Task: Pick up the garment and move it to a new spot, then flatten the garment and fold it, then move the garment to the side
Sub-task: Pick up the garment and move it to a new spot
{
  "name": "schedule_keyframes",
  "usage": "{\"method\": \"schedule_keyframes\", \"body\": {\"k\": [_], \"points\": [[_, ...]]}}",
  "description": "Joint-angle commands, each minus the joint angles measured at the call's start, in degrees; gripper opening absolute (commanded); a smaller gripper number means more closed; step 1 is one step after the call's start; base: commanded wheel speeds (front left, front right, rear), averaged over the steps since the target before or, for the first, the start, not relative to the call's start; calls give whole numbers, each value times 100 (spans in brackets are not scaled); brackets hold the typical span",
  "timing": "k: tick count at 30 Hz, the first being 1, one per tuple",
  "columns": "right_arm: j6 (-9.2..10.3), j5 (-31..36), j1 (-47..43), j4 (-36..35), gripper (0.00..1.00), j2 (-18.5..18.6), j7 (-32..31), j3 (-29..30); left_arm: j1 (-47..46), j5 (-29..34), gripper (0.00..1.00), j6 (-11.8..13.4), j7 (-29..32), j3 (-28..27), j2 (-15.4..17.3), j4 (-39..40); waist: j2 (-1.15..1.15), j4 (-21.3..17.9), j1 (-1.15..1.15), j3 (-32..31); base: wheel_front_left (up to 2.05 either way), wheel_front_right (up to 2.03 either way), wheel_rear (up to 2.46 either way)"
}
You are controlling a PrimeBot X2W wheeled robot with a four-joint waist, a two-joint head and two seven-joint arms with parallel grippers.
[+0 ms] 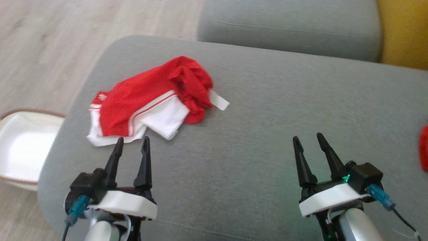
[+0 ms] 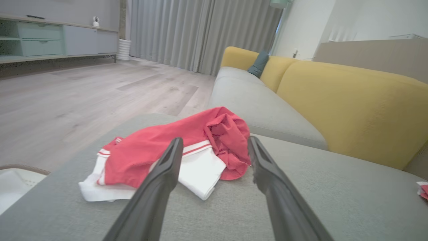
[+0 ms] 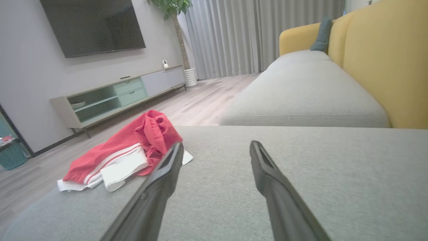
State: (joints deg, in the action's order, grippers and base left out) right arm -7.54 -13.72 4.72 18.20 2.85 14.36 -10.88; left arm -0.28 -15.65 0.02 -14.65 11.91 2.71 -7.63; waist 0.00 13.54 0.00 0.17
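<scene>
Crumpled garment [image 1: 140, 97], which I judge soft and light, lies just beyond my wide-open, empty left fingers [image 1: 144, 160] and well left of my open, empty right fingers [image 1: 302, 164]; I would pinch its white hem [image 1: 100, 140].

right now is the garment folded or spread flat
Neither: the garment lies crumpled on the cushion, one end bunched up.

We see soft, even daylight, brightest at the curtains [image 2: 187, 33], with only faint shadows under the garment [image 1: 150, 100]. Our head view is slightly blurred all over. Our wrist views are sharper, though the near fingers [image 2: 157, 190] blur and lines bow toward the edges.
</scene>
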Motion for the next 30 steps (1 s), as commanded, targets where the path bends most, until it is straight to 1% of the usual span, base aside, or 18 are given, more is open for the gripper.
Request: {"method": "schedule_keyframes", "body": {"k": [1,8,14,18,24,27,30], "points": [[5,-64,108,-163,100,3,63,-183,-154,71,100,24,-35,-272,17,180,0,326,0,-104,0,0,0],[5,-201,41,-139,100,3,63,-338,-46,204,100,-10,-35,-450,17,158,0,903,0,-217,0,0,0],[5,-252,-30,-95,100,3,63,-406,93,233,100,-31,-35,-573,17,166,0,1202,0,-244,0,0,0],[5,-238,-23,-72,100,3,63,-427,131,213,100,-35,-35,-609,17,202,0,1224,0,-201,0,0,0],[5,-157,67,-18,100,3,63,-375,35,135,100,-27,-35,-743,17,209,0,1097,0,-26,0,0,0],[5,-73,142,-17,100,3,63,-286,-136,167,100,-133,-35,-880,22,130,0,978,0,149,0,0,0],[5,53,251,-28,100,3,63,-165,-462,217,100,-302,-35,-1008,151,-42,0,834,0,396,0,0,0]]}}
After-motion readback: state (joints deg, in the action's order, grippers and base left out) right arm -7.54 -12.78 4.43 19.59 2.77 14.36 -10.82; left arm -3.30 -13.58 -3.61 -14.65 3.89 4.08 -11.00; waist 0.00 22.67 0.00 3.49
